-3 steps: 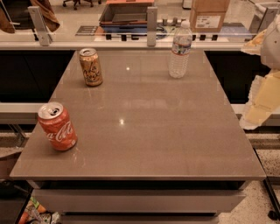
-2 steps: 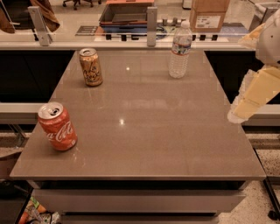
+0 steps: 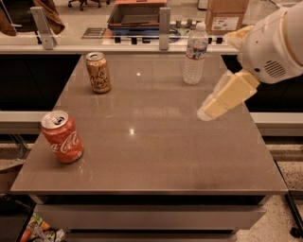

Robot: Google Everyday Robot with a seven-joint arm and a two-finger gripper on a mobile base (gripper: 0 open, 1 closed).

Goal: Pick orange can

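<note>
The orange can (image 3: 98, 72) stands upright at the far left of the brown table (image 3: 156, 151); it is pale orange-tan with dark cursive lettering and a silver top. My gripper (image 3: 207, 112) comes in from the right on a white arm, held above the table's right half. It is well to the right of the orange can and nearer to me, and it holds nothing that I can see.
A red Coca-Cola can (image 3: 62, 137) stands upright near the table's front left corner. A clear water bottle (image 3: 195, 54) stands at the far right, just behind the gripper. A counter with bins and a cardboard box (image 3: 227, 14) runs behind the table.
The arm has swung in from the right edge, leftward over the table. The cans and the bottle have not moved.
</note>
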